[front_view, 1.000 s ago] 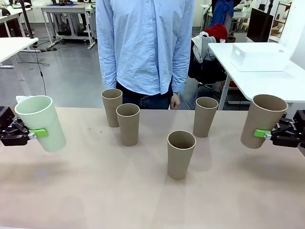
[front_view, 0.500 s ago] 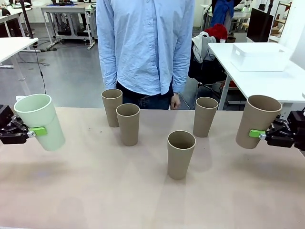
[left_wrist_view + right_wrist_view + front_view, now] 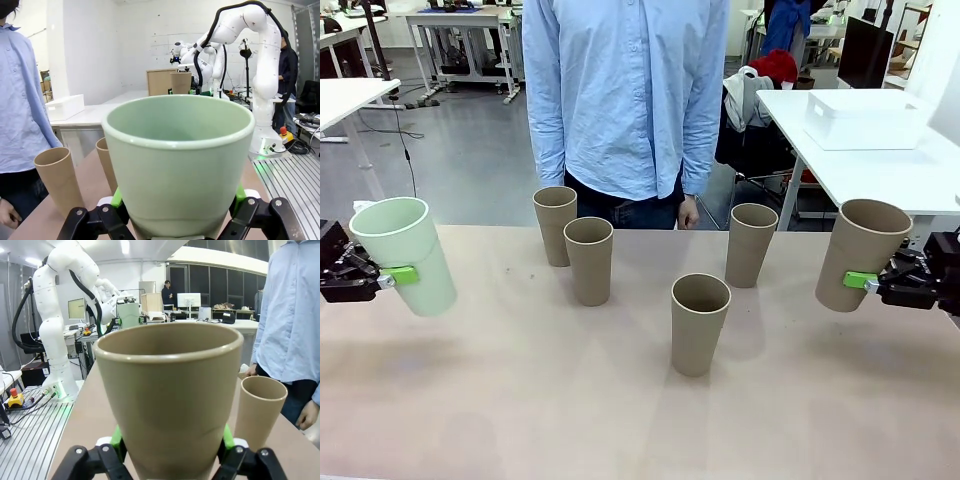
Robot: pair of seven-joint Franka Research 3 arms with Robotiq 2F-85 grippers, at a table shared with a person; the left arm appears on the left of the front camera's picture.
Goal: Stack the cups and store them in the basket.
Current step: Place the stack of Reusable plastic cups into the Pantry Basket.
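My left gripper (image 3: 404,273) is shut on the pale mint green cup (image 3: 405,255), held tilted above the table's left edge. In the left wrist view that cup (image 3: 180,155) sits between the green pads of the gripper (image 3: 177,200). My right gripper (image 3: 856,279) is shut on a tan cup (image 3: 860,250), raised and tilted at the right edge. The right wrist view has this cup (image 3: 170,390) in the gripper (image 3: 171,440). Several tan cups stand upright: two at back left (image 3: 555,225) (image 3: 589,260), one in the middle (image 3: 700,322), one at back right (image 3: 751,243). The white basket (image 3: 865,120) rests on a side table.
A person in a light blue shirt (image 3: 625,90) stands at the far edge, one hand (image 3: 688,212) hanging by the table. The white side table (image 3: 880,170) stands at back right, beyond my right arm. Bare tabletop (image 3: 520,400) lies in front of the cups.
The right gripper has carried its tan cup slightly inward to the left. The left gripper and mint cup have hardly moved. The standing cups have not moved.
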